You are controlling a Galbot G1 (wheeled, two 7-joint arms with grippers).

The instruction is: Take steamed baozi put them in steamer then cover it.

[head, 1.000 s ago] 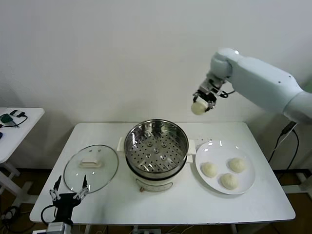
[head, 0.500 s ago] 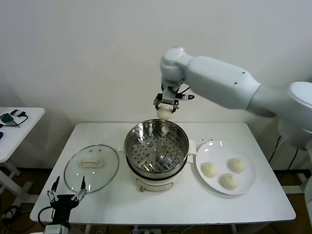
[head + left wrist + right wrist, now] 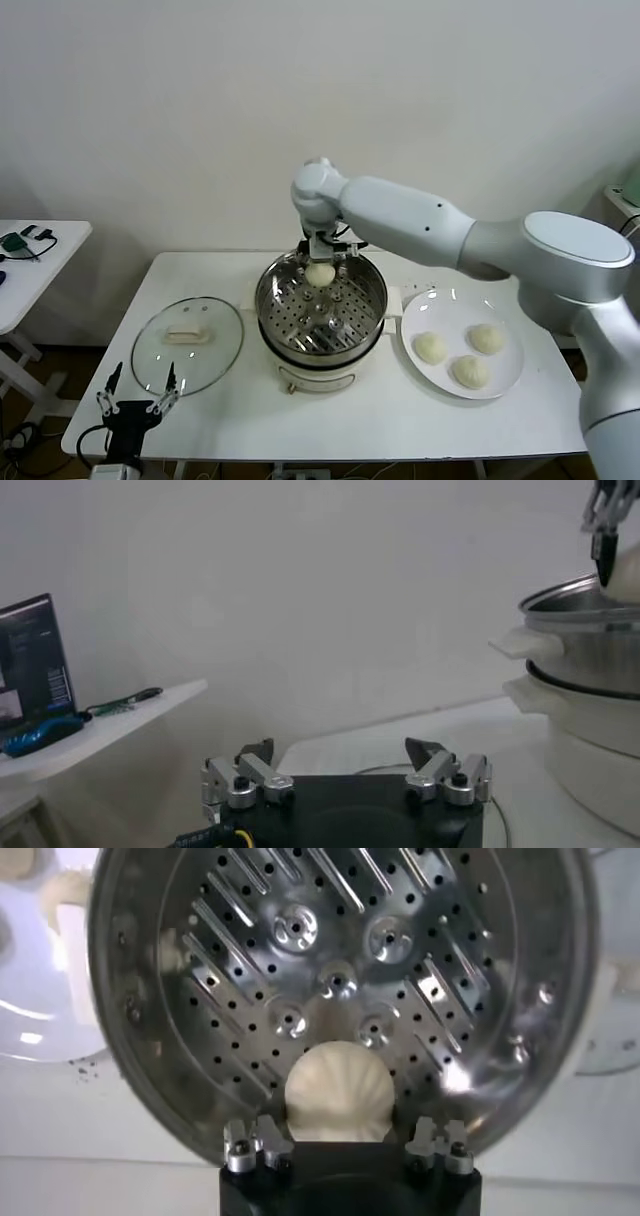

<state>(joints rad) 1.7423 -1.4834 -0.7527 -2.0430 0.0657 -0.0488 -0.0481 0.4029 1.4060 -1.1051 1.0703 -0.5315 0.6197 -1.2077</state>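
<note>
Steamer [image 3: 320, 312] at the centre of the head view, on a white tabletop [image 3: 400, 410]: round shiny steel pot, perforated tray inside with rows of small holes and raised round studs, seated on a cream-white base. No lid on it.

Right gripper [image 3: 320, 262] over the far rim of the steamer, just above frame centre, fingers clamped on one bun [image 3: 320, 274]. Held bun pale cream, smooth, domed, with fine pleats fanning across its surface in the right wrist view [image 3: 341, 1091]; hanging above the tray's far part, whether touching the tray cannot be told.

Three more buns [image 3: 468, 370] on a flat white plate [image 3: 505, 378] at the right of the frame, just beside the steamer: same pale cream colour, round and smooth, lying apart from one another in a loose triangle.

Glass lid [image 3: 188, 345] with a cream handle flat on the tabletop at the left, next to the steamer.

Left gripper [image 3: 137, 402] parked low at the bottom left of the frame, near the tabletop's front corner, fingers spread wide apart and holding nothing; same spread seen in the left wrist view [image 3: 345, 770].

No brand, label or readable writing on steamer, lid or plate.
</note>
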